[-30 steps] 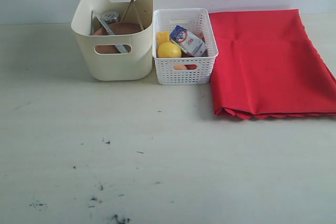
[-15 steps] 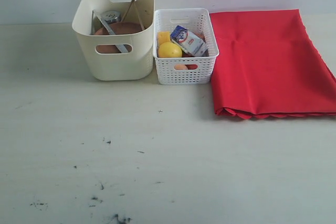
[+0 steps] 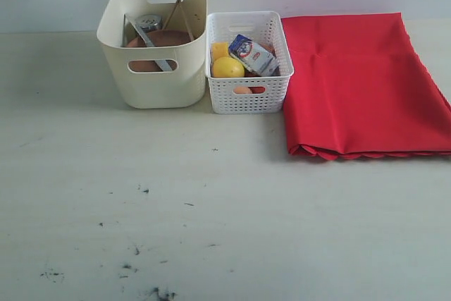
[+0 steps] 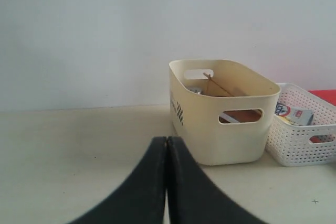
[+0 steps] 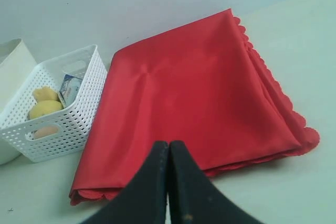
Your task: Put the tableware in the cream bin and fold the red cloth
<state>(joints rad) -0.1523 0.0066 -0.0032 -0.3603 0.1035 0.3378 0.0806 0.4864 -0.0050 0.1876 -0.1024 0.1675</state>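
Ahead of the left gripper (image 4: 167, 140), past a stretch of pale table (image 3: 211, 202), stands the cream bin (image 3: 151, 89), one rounded corner turned toward the fingertips. Over the rim show a round brown plate (image 3: 165, 37), a steel cup (image 3: 149, 21), a metal knife (image 3: 144, 37) leaning aslant and wooden chopsticks (image 3: 171, 13) propped against the far wall of the bin. Just beside the bin, on the side away from this gripper, sits a white lattice basket (image 3: 246, 96) with a lemon (image 3: 227, 68) and a milk carton (image 3: 252, 55) in it. The basket stands between the bin and the red cloth (image 3: 359, 82).

The cloth lies flat and folded in layers, scalloped edges stacked along its near side. It spreads out ahead of and below the right gripper (image 5: 168, 143), and one long edge lies just beside the basket.

Both arms sit low and back from the things, with the wrists aimed forward across the table. The left gripper's dark fingers (image 4: 147, 182) press flat against each other with nothing between them. The right gripper is the same — fingers (image 5: 189, 187) closed tight together and empty, their tips lined up over the cloth's near part.
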